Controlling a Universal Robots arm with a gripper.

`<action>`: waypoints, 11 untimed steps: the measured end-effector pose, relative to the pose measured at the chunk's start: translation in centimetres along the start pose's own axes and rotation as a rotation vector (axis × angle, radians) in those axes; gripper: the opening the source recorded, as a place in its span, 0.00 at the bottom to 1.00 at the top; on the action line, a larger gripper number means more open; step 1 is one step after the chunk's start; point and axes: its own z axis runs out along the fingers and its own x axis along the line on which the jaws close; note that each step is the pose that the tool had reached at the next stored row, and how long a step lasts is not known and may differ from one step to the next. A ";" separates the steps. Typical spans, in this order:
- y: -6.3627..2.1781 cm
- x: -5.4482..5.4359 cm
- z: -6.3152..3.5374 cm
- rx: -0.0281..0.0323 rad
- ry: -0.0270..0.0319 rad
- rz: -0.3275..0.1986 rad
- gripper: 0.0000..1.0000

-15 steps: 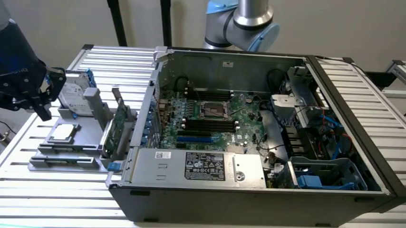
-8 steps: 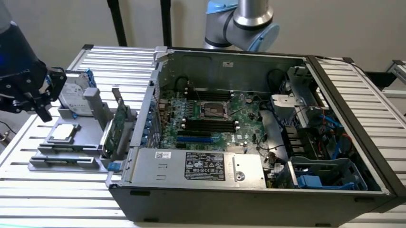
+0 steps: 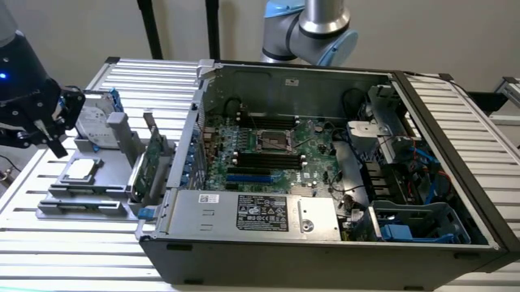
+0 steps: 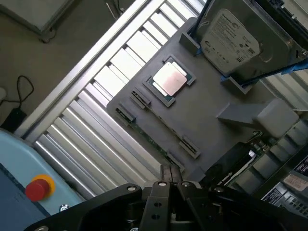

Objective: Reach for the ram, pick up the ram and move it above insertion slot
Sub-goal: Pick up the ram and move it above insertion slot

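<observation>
Hovering over grey fixture [image 4: 207, 130] on worktop [image 3: 65, 249]: end effector [image 4: 169, 174] clenched, empty. We see ram [image 4: 150, 138] on edge in fixture slot, beside processor [image 4: 169, 79], untouched. We judge reach partway; grasp, lift, carry to motherboard [image 3: 268, 152] not done.

Exterior oblique; wrist overhead; shared tray [image 3: 114, 175] [image 4: 216, 139]
</observation>
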 end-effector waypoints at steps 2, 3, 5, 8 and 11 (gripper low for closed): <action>0.00 0.0 0.07 0.0002 0.0013 -0.037 0.11; -0.01 0.0 0.10 0.0004 0.0021 -0.055 0.11; 0.00 0.0 0.16 0.0006 0.0033 -0.091 0.11; -0.01 0.0 0.24 0.0010 0.0054 -0.146 0.11; -0.01 0.0 0.31 0.0014 0.0074 -0.199 0.11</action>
